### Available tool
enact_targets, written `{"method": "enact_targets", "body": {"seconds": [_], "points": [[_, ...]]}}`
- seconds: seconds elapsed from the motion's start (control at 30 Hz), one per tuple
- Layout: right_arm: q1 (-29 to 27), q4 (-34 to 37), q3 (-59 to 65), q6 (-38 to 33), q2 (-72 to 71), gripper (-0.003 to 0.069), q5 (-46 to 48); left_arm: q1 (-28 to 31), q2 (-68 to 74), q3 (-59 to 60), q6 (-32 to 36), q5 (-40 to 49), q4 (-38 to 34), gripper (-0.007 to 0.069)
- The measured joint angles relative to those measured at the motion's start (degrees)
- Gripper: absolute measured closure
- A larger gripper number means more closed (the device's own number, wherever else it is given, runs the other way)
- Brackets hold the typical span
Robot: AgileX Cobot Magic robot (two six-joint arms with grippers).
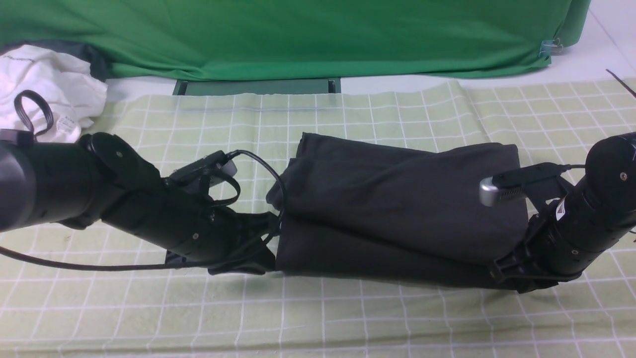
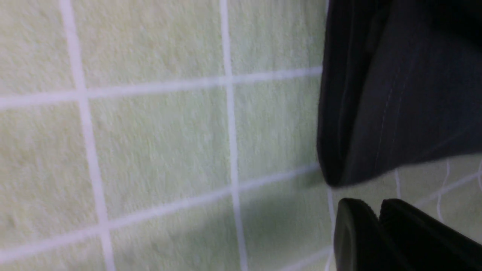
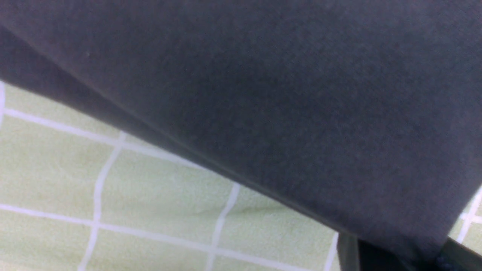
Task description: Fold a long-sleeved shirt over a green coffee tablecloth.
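- While the long-sleeved shirt [image 1: 397, 199] lies folded into a band across the middle of the green coffee tablecloth [image 1: 348, 318], the right tool [image 1: 514, 278] is clenched on its near right corner.
- Left tool [image 1: 266, 243]: just beside the near left corner; it is nearly shut, holding nothing.
- Risk: a one-sided pull would skew the fold; the cable [image 1: 268, 174] could snag the left edge.
- Room: open cloth on the near and far sides; white garment [image 1: 49, 84] well apart.

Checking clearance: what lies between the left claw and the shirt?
Just a bare strip of tablecloth, shown in the left wrist view; left claw and shirt don't touch.
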Motion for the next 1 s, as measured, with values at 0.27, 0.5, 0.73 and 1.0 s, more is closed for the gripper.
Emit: {"method": "enact_targets", "body": {"seconds": [0.27, 0.5, 0.73, 1.0], "points": [[0.00, -0.04, 0.00, 0.67, 0.00, 0.0625, -0.32, -4.72, 0.95, 0.06, 0.05, -5.62, 3.49, 0.0263], [0.00, -0.06, 0.06, 1.63, 0.00, 0.0625, -0.49, -4.88, 4.25, -0.19, 1.15, -7.12, 1.02, 0.0209], [0.00, -0.06, 0.11, 2.48, 0.00, 0.0625, -0.63, -4.88, 5.42, -0.14, 7.42, -8.60, -7.22, 0.0382], [0.00, -0.06, 0.11, 2.47, -0.19, 0.0625, -0.62, -4.88, 5.47, -0.04, 11.38, -6.81, -11.25, 0.0608]]}}
